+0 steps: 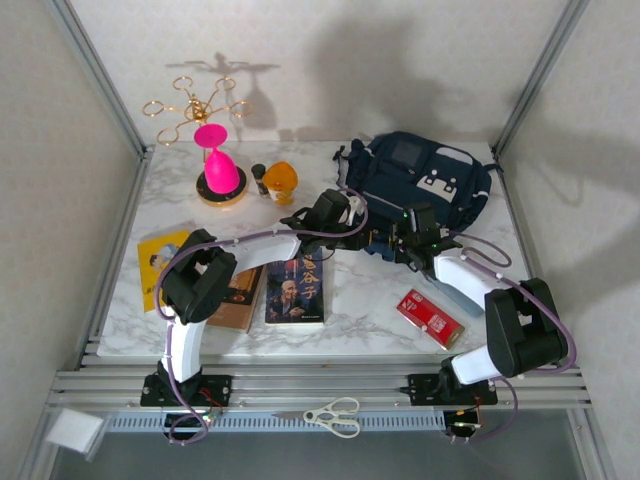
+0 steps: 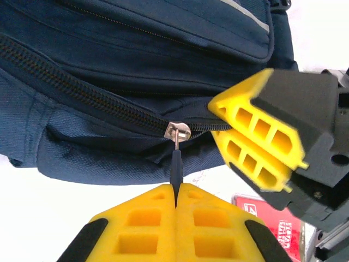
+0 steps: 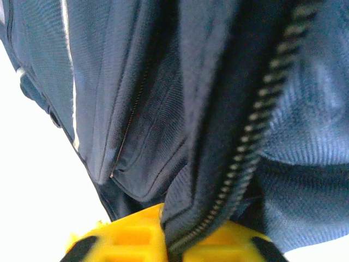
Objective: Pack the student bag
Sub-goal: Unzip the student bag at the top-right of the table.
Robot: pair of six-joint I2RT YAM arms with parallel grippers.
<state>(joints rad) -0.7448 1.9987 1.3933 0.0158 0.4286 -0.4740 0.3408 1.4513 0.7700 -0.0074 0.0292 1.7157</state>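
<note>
The navy student bag (image 1: 420, 180) lies at the back right of the table, its main zip (image 2: 82, 90) running across the left wrist view. My left gripper (image 2: 176, 191) is shut on the dark zipper pull (image 2: 175, 164), which hangs from the silver slider (image 2: 178, 131). It reaches the bag's near edge from the left (image 1: 365, 232). My right gripper (image 3: 174, 240) is closing on the bag's fabric edge beside the zip teeth (image 3: 245, 158). Its yellow fingers (image 2: 256, 131) sit just right of the slider, against the bag (image 2: 109, 65).
A red packet (image 1: 430, 318) lies near the right arm and shows again as the red packet (image 2: 272, 221) below the bag. Books (image 1: 296, 290) and a yellow book (image 1: 160, 255) lie front left. A pink cup (image 1: 218, 165), an orange cup (image 1: 281, 180) and a gold rack (image 1: 195, 110) stand at the back left. Scissors (image 1: 335, 415) rest on the front rail.
</note>
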